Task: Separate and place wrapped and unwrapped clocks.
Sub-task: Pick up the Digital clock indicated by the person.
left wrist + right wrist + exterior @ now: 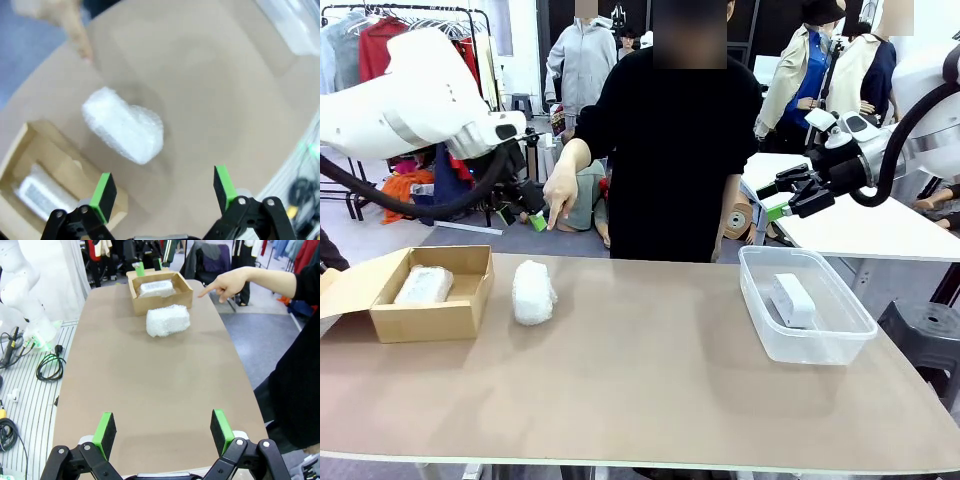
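Note:
A white bubble-wrapped clock (533,292) lies on the table left of centre. Beside it, an open cardboard box (425,322) holds a clock wrapped in clear plastic with a label (423,285). The bare white clock (792,299) sits in a clear plastic bin (810,345) at the right. My left gripper (165,187) hangs open high above the bubble-wrapped clock (125,125) and the box (65,155). My right gripper (785,195) is open and empty, raised behind the bin. In its own wrist view, the right gripper (162,429) looks along the table toward the bubble-wrapped clock (168,321).
A person in black stands at the far side, one hand (560,195) pointing down toward the bubble-wrapped clock. The table's middle and near edge are bare tan surface. Cables (50,365) lie on the floor beside the table.

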Tool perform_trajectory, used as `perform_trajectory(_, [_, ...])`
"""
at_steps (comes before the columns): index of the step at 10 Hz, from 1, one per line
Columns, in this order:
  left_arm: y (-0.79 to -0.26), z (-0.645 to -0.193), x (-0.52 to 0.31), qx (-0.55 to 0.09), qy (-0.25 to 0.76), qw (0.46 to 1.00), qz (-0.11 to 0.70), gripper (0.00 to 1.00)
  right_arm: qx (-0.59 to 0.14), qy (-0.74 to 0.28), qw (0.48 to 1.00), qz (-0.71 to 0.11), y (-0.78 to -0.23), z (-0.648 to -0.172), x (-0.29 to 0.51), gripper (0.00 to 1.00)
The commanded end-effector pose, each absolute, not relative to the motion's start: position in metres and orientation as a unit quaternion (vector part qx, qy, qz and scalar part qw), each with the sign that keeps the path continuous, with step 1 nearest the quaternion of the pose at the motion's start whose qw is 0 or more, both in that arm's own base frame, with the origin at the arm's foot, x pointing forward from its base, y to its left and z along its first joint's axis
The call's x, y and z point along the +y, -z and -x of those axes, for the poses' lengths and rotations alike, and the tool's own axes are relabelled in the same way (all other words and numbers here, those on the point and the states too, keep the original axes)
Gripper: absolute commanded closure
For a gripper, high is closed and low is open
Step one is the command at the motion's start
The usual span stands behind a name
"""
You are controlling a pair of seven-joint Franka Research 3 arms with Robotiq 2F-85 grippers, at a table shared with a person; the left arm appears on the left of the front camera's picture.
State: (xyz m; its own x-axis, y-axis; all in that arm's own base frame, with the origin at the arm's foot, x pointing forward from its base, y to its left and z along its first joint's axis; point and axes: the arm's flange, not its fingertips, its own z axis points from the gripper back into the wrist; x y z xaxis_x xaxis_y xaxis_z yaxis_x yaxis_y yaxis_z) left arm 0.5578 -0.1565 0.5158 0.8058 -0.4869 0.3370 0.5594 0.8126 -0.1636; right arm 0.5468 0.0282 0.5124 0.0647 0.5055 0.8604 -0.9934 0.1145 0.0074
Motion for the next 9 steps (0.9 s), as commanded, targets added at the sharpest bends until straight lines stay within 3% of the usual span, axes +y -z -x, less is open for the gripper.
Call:
perform_trajectory(1, [-0.505, -0.565, -0.177, -0.123, 0.183, 0.975, 0.033, 0.0, -0.368, -0.578, 0.649, -0.331, -0.514, -0.546, 0.028, 0.0])
perform_trajectory(5, [-0.453, -0.593, -0.202, -0.104, 0.089, 0.991, -0.003, 0.0, -0.368, -0.578, 0.649, -0.331, -0.514, -0.546, 0.028, 0.0])
perform_trajectory(9, [-0.41, -0.614, -0.201, -0.095, 0.066, 0.993, -0.031, 0.0, -0.368, -0.578, 0.649, -0.331, -0.514, -0.546, 0.028, 0.0])
